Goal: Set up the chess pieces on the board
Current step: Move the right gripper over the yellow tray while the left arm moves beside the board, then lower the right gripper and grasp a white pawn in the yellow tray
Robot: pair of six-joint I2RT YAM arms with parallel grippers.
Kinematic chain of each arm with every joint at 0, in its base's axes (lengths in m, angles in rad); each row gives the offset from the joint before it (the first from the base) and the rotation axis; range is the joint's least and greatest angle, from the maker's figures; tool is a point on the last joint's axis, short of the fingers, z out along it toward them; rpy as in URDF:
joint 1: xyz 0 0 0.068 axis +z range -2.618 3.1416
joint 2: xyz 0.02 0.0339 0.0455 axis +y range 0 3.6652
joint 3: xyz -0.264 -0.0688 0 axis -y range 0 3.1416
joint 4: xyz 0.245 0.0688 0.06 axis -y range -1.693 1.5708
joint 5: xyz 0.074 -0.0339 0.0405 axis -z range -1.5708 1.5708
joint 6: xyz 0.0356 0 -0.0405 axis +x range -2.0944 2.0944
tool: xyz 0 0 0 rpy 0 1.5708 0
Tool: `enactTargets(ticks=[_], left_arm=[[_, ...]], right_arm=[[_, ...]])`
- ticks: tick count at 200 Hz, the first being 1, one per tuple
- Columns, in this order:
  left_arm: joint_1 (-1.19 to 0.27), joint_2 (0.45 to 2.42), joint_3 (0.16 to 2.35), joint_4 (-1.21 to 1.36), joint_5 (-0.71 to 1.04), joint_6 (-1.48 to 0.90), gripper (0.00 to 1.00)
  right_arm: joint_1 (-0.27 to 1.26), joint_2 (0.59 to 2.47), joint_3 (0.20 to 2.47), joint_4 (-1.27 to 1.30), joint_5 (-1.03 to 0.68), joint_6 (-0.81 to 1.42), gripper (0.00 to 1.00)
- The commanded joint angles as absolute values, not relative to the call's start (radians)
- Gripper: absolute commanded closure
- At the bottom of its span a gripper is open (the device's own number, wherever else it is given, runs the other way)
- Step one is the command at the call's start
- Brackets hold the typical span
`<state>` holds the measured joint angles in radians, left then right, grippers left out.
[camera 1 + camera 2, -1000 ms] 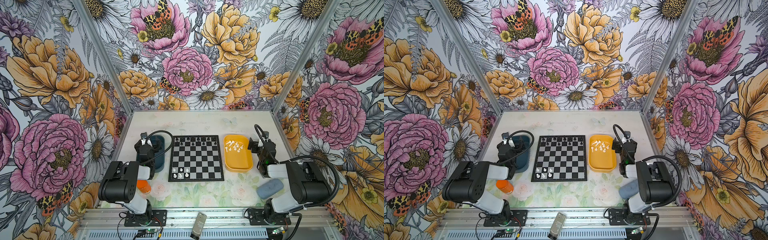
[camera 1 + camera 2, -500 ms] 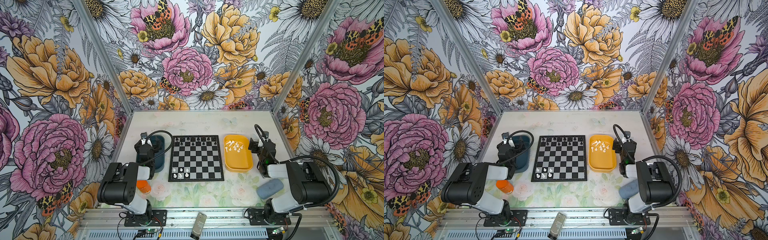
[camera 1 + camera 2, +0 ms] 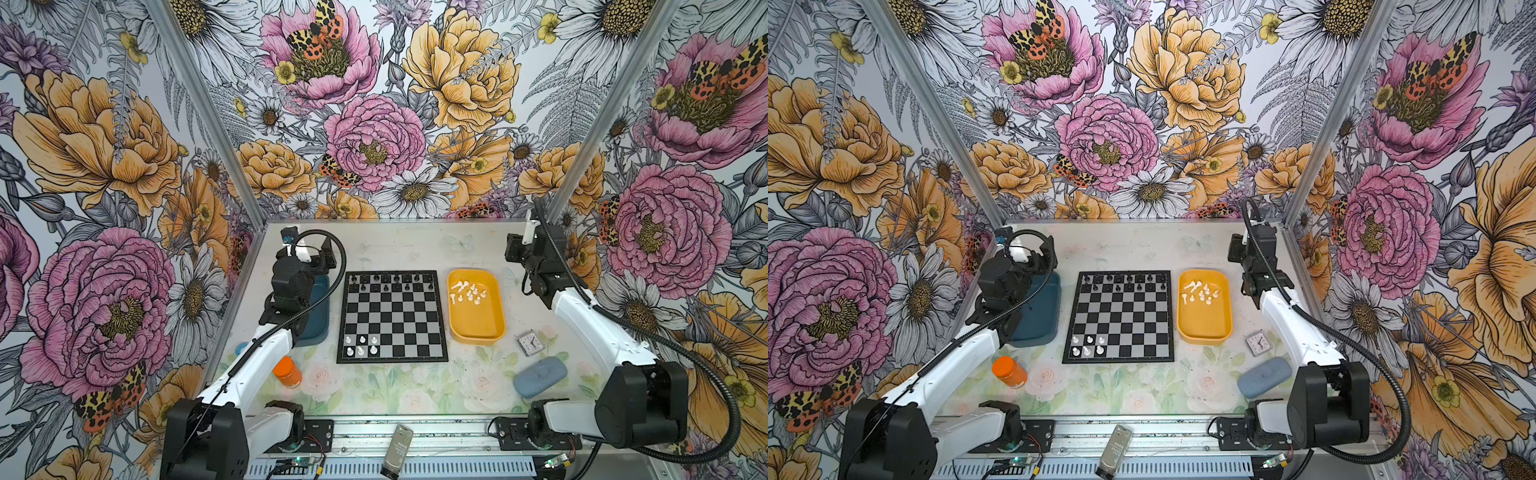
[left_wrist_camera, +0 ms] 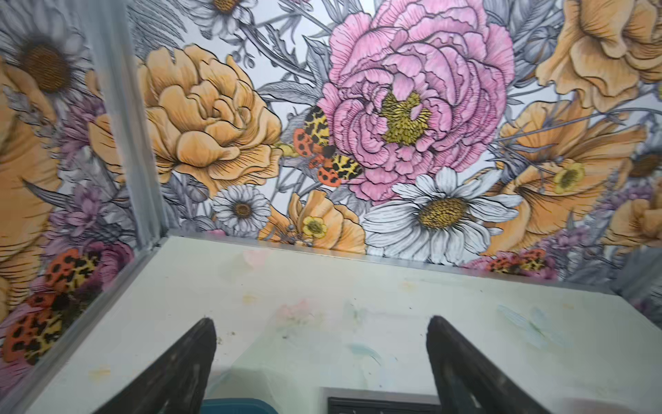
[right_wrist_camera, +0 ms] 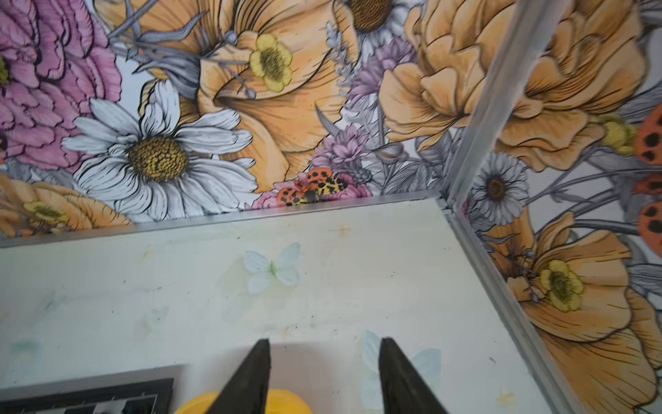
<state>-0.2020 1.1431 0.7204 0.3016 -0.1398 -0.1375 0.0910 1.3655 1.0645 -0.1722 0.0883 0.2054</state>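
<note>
Six white chess pieces [image 3: 362, 340] stood on the board [image 3: 392, 316] at its near-left corner, while about ten more white pieces [image 3: 470, 294] lay in the yellow tray [image 3: 476, 337] just right of the board, though most of the setting-up was done. Left of the board, the left tool [image 4: 320, 322] gaped wide and empty; right of it, the right tool [image 5: 324, 344] stood narrower, also empty
</note>
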Motion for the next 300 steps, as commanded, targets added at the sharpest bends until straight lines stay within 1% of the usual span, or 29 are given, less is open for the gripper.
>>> enactTargets(ticks=[1,33,67,111,147,194,209,300], left_arm=[[-0.259,1.179,0.758,0.203,-0.040,-0.189,0.08],[-0.364,1.223,0.786,0.206,-0.053,-0.208,0.09],[-0.469,1.279,0.814,0.210,-0.084,-0.203,0.09],[-0.541,1.356,0.854,0.227,-0.069,-0.206,0.09],[-0.558,1.366,0.860,0.226,-0.068,-0.200,0.09],[-0.566,1.337,0.839,0.227,-0.081,-0.198,0.09],[-0.568,1.333,0.837,0.225,-0.088,-0.196,0.09],[-0.577,1.333,0.841,0.225,-0.091,-0.189,0.09]], right_arm=[[0.150,1.457,1.137,-0.468,0.001,0.242,0.58],[0.205,1.572,1.219,-0.576,-0.046,0.251,0.66],[0.214,1.676,1.284,-0.628,-0.042,0.258,0.66],[0.212,1.792,1.381,-0.689,-0.019,0.245,0.67],[0.213,1.856,1.419,-0.732,0.007,0.229,0.72],[0.207,1.876,1.421,-0.738,0.038,0.224,0.73],[0.200,1.889,1.426,-0.739,0.036,0.225,0.76],[0.185,1.937,1.450,-0.736,0.009,0.233,0.78]])
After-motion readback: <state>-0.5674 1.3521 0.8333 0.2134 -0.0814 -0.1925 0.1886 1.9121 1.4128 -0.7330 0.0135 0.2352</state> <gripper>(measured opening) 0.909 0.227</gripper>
